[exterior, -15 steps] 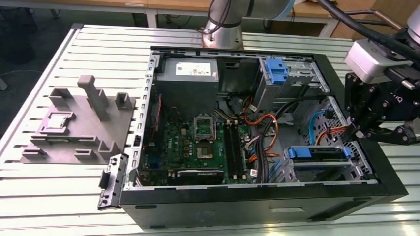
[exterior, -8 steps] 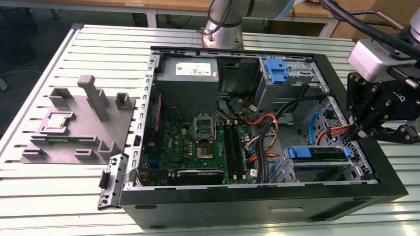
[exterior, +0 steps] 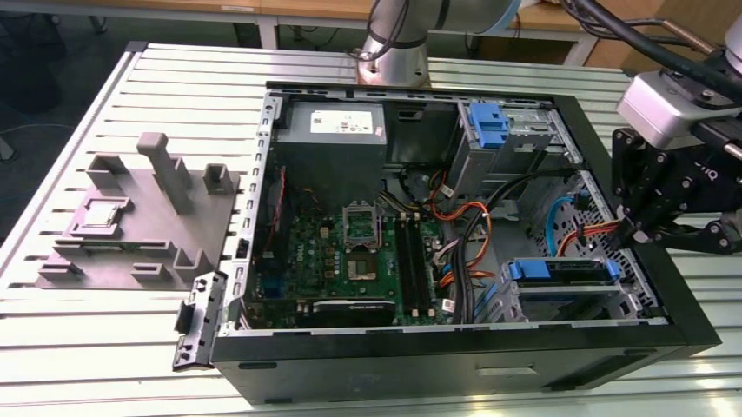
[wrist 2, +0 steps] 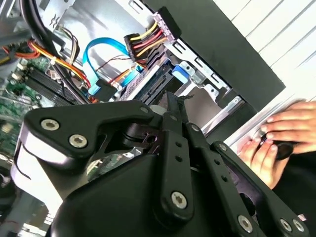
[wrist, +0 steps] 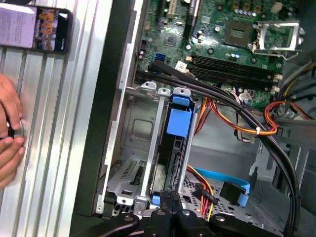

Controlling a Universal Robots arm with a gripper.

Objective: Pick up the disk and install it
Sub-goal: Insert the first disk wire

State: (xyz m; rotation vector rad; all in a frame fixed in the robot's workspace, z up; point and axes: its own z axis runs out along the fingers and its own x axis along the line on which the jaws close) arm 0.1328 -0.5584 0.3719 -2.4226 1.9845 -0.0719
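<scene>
- Exterior view is giving you the open computer case (exterior: pixel 406 358) lying on the slotted table (exterior: pixel 116 347). Your gripper (exterior: pixel 635 236) is hanging over the case wall on the exterior view's right.
- The disk (exterior: pixel 560 271) is sitting in the drive cage (exterior: pixel 632 291) in the near corner of the case, on the exterior view's right. Its blue rail is facing up, and the gripper is hanging just beside and above it.
- In the first wrist view, the gripper (wrist: pixel 170 196) is holding its fingers (wrist: pixel 165 198) pressed together with nothing between them. The tips are pointing at one end of the disk (wrist: pixel 178 123), which is standing on edge in the cage (wrist: pixel 138 128). You cannot tell whether they are touching it.
- In the second wrist view, the fingertips (wrist 2: pixel 171 101) are meeting in a narrow point above the cage.
- A blue data cable (wrist: pixel 217 173) and a bundle of red and yellow wires (wrist: pixel 203 190) are lying close to the gripper.
- A person's hand (wrist: pixel 9 133) is resting on the table outside the case, near a phone (wrist: pixel 34 28).
- A grey fixture block (exterior: pixel 139 217) is standing on the table on the exterior view's left, well apart from the gripper.
</scene>
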